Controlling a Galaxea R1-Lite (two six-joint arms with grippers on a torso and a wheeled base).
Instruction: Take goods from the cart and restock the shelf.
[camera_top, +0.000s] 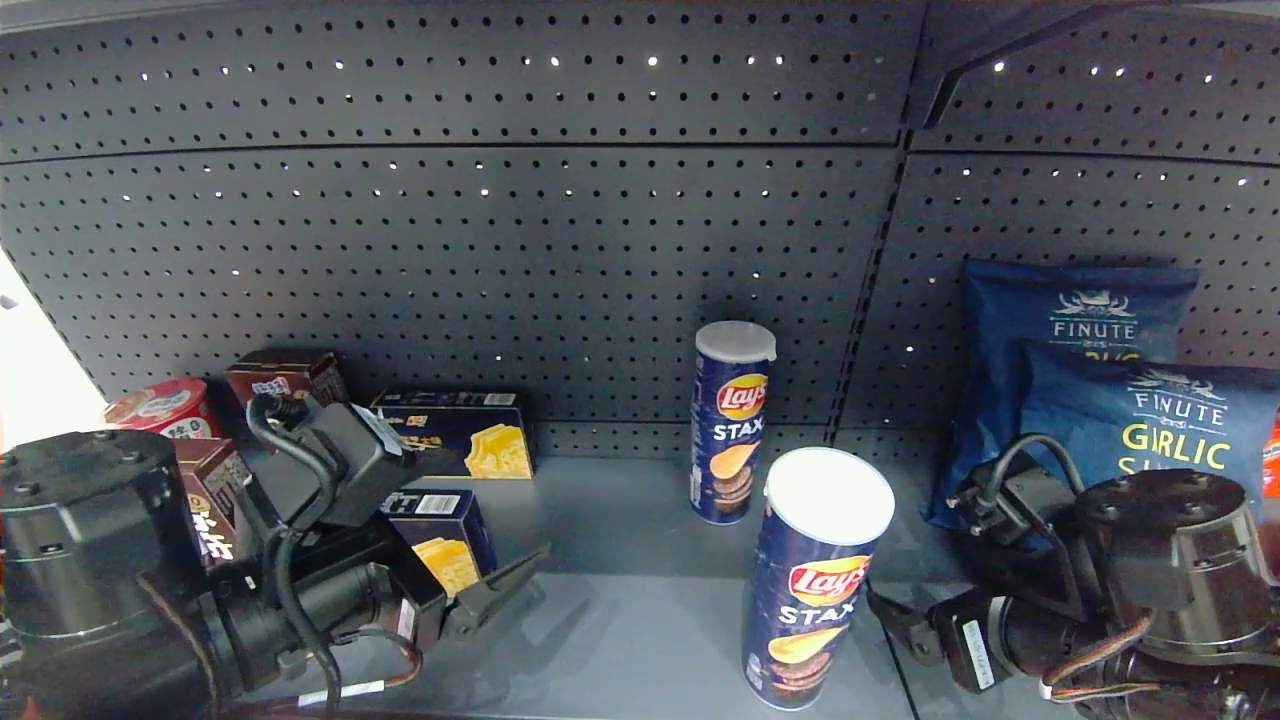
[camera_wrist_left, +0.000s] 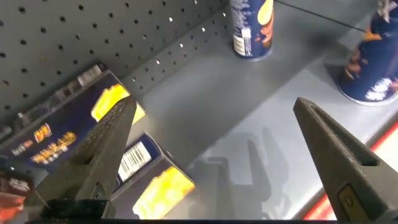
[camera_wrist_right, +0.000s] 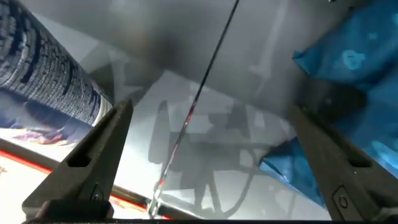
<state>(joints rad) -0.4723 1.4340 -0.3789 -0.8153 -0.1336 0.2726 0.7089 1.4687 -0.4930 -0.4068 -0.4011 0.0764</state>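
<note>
Two tall blue chip cans stand upright on the grey shelf (camera_top: 620, 520): one at the back (camera_top: 733, 422) and one near the front edge (camera_top: 815, 580). My left gripper (camera_top: 505, 588) hovers low over the shelf, left of the front can and beside the dark blue boxes. In the left wrist view it (camera_wrist_left: 217, 143) is open and empty, with the back can (camera_wrist_left: 252, 28) and front can (camera_wrist_left: 373, 62) farther off. My right gripper (camera_top: 888, 612) sits just right of the front can. It (camera_wrist_right: 211, 155) is open, with the can (camera_wrist_right: 43, 81) just outside one finger.
Two dark blue boxes (camera_top: 455, 432) (camera_top: 445, 535), brown boxes (camera_top: 285, 375) and a red cup (camera_top: 160, 405) crowd the shelf's left. Two blue snack bags (camera_top: 1075, 340) (camera_top: 1150, 430) lean at the right. A perforated back panel (camera_top: 500, 250) closes the rear.
</note>
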